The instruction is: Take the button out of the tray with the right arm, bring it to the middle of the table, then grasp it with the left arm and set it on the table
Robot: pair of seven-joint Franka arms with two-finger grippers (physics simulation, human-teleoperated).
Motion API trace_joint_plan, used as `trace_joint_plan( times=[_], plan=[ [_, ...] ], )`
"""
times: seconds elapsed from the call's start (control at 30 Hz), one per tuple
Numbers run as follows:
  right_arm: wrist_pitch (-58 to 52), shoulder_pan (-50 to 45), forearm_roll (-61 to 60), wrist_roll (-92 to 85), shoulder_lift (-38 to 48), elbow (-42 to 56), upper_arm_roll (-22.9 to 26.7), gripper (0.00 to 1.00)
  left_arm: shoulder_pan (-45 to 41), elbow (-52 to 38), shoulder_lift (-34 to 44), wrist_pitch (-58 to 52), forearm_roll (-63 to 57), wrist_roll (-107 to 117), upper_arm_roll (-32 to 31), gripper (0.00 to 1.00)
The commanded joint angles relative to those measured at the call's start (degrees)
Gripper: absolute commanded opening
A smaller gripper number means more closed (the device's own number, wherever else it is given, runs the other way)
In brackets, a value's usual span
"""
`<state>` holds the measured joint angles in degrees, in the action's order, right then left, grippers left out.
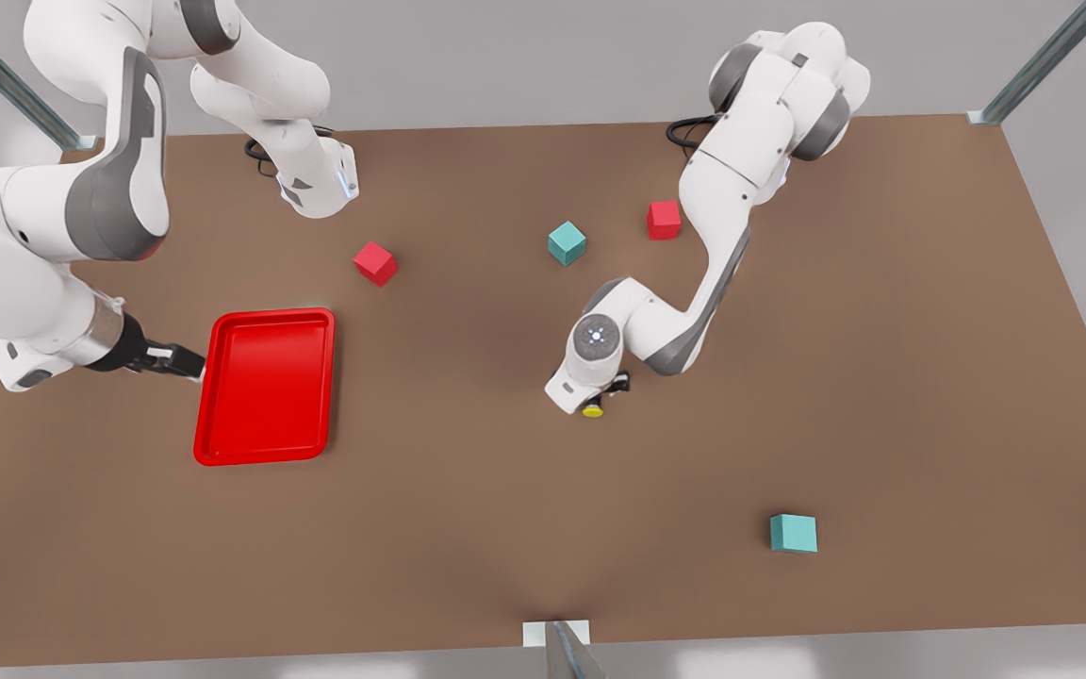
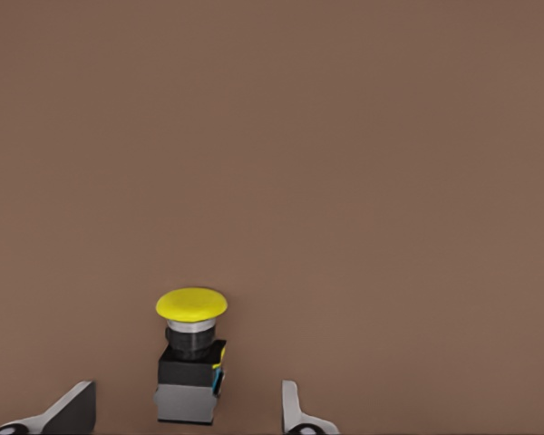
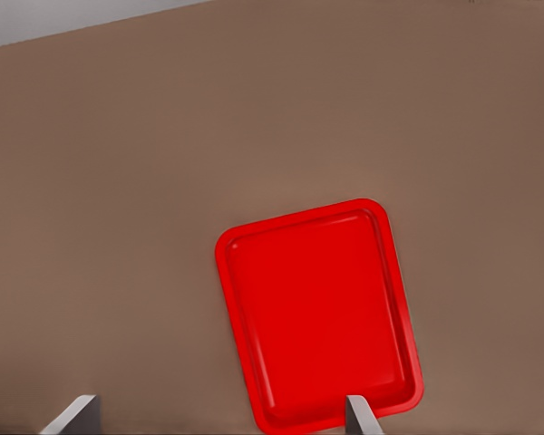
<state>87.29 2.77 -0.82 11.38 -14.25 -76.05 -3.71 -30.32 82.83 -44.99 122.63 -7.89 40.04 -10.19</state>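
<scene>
Yellow-capped button (image 2: 191,355) stands on the surface (image 1: 882,377) between the left end effector's (image 1: 607,396) wide fingers; right end effector (image 1: 187,366), fingers wide, beside the tray (image 1: 265,387).

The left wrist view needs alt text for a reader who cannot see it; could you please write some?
A small button with a round yellow cap on a dark boxy base stands upright on the plain brown table. It sits between the two spread fingers of the left end effector, which are open and clear of it on both sides.
</scene>
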Motion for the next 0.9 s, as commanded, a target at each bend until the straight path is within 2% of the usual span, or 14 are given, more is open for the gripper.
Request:
trace_joint_plan(
  times=[0.0, 0.23, 0.87],
  plan=[
    [-1.06, 0.04, -0.14, -13.05, 0.1, 0.03, 0.01, 1.0, -0.35, 0.14, -0.89, 4.45, -0.99, 5.05, -0.01, 1.0],
    [-2.73, -0.05, -0.15, -13.05, 0.54, 0.03, -0.07, 1.0, -1.58, 4.98, -0.27, 7.19, -4.07, 6.11, 0.17, 1.0],
    [-2.73, 0.3, -0.15, -13.14, 0.1, -0.06, 0.01, 1.0, -0.97, 5.5, -0.97, 5.43, -5.21, 6.11, 0.43, 1.0]
  ],
)
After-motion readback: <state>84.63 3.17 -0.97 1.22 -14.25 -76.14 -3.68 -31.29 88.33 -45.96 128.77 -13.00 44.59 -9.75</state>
